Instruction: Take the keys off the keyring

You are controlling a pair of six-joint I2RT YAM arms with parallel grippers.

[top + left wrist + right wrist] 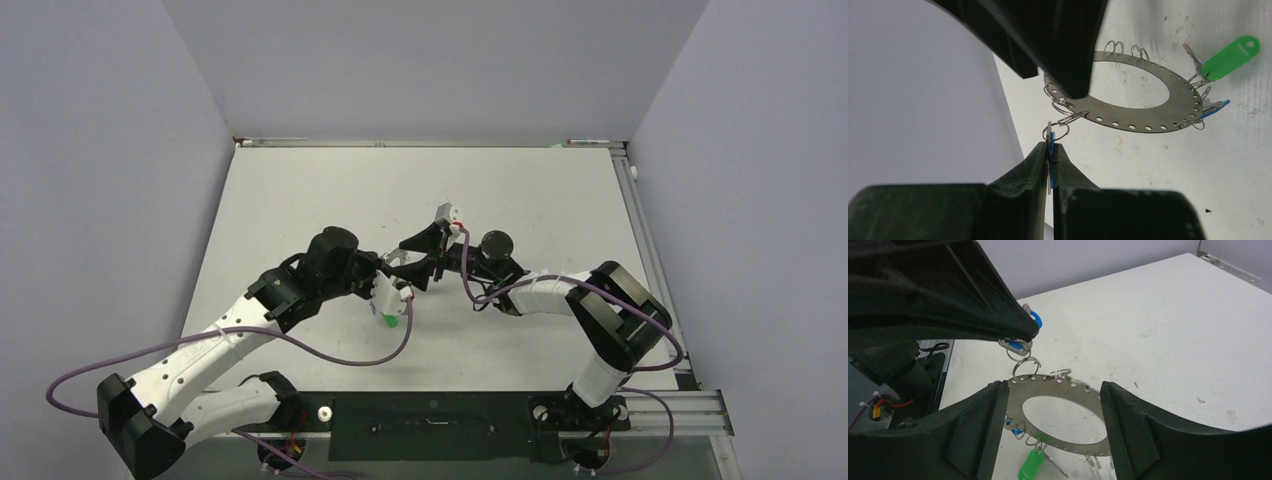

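Mid-detachment: left pincer [1050, 150] clamped on blue key [1051, 162]; right pincer [1053, 405] apart astride keyring [1128, 90] (unclamped). Next: steady ring, pull key free.

Open desk [300, 190] is left all round the two arms; between them, passage is blocked by the left claw [1050, 152], right claw [1053, 405] and keyring [1128, 90].

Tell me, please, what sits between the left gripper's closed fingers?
A blue-headed key on a wire loop, pinched by the left gripper; its lower part is hidden between the fingers. The keyring hangs beyond.
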